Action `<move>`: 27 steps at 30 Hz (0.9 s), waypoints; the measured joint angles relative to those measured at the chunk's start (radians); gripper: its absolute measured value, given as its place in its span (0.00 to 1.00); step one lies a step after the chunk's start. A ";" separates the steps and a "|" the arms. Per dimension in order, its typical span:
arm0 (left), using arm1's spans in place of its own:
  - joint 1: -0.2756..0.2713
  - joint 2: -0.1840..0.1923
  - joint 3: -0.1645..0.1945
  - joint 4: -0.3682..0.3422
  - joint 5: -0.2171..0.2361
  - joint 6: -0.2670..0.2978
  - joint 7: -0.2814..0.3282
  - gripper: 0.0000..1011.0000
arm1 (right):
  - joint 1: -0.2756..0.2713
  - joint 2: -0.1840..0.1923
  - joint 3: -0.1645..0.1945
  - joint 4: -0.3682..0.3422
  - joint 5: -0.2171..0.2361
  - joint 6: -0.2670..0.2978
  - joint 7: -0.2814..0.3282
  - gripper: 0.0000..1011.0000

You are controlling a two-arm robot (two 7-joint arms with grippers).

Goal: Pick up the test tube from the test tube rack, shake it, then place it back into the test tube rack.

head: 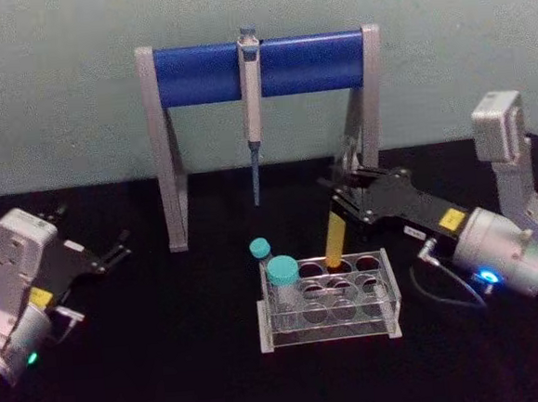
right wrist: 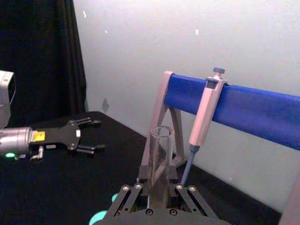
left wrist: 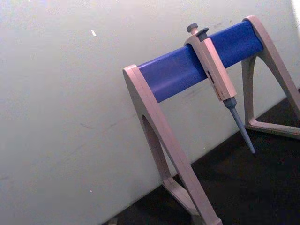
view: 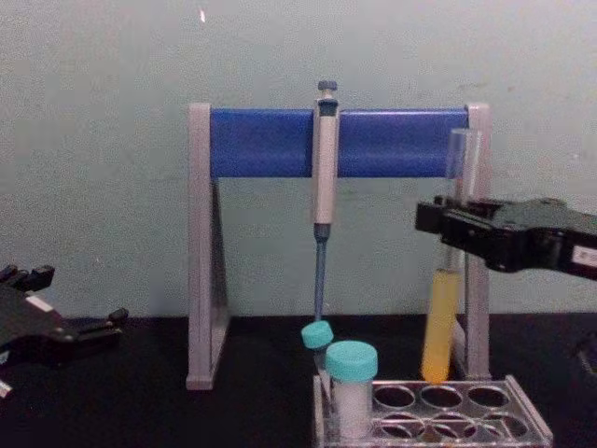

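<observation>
Left claw (head: 115,252) sits at the far left above the black tabletop (head: 171,376), its fingers spread wide with nothing between them. Moving right, we see a grey-and-blue pipette stand (head: 258,67) at the far side, with a pipette (head: 252,100) hanging from its bar. Nearer to us is the clear test tube rack (head: 391,296), with two teal-capped vials (head: 282,273) standing in its left holes. Just right of them the test tube (head: 333,242), yellow liquid in its lower part, leans slightly, its round bottom at a far-row hole; we cannot tell whether it touches the rack. From the right, the right claw (head: 338,212) grips the tube above the liquid.
</observation>
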State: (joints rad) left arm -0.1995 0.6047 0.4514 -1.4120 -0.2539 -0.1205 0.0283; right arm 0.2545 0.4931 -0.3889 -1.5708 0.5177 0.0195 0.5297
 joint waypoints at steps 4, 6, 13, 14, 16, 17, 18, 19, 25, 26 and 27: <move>0.000 0.000 0.000 0.000 0.000 0.000 0.000 1.00 | 0.049 -0.024 -0.019 0.055 -0.002 -0.014 0.011 0.23; 0.000 0.000 0.000 0.000 0.000 0.000 0.000 1.00 | 0.062 -0.030 -0.023 0.070 -0.004 -0.019 0.012 0.23; 0.000 0.000 0.000 0.000 0.000 0.000 0.000 1.00 | 0.093 -0.042 -0.027 0.104 -0.017 -0.025 -0.001 0.23; 0.000 0.000 0.000 0.000 0.000 0.000 0.000 1.00 | 0.093 -0.041 -0.024 0.104 -0.018 -0.025 -0.006 0.23; 0.000 0.000 0.000 0.000 0.000 0.000 0.000 1.00 | 0.093 -0.041 -0.022 0.104 -0.019 -0.025 -0.011 0.23; 0.000 0.000 0.000 0.000 0.000 0.000 0.000 1.00 | 0.093 -0.041 -0.020 0.104 -0.019 -0.025 -0.014 0.23; 0.000 0.000 0.000 0.000 0.000 0.000 0.000 1.00 | 0.091 -0.040 -0.018 0.102 -0.020 -0.025 -0.018 0.23; 0.000 0.000 0.000 0.000 0.000 0.000 0.000 1.00 | 0.090 -0.040 -0.017 0.101 -0.021 -0.025 -0.019 0.23; 0.000 0.000 0.000 0.000 0.000 0.000 0.000 1.00 | 0.084 -0.039 -0.011 0.095 -0.024 -0.025 -0.027 0.23; 0.000 0.000 0.000 0.000 0.000 0.000 0.000 1.00 | 0.083 -0.038 -0.011 0.094 -0.025 -0.025 -0.028 0.23; 0.000 0.000 0.000 0.000 0.000 0.000 0.000 1.00 | 0.080 -0.037 -0.008 0.090 -0.026 -0.024 -0.033 0.23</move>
State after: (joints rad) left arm -0.1996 0.6047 0.4514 -1.4120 -0.2539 -0.1205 0.0283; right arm 0.3343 0.4562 -0.3968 -1.4811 0.4915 -0.0044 0.4971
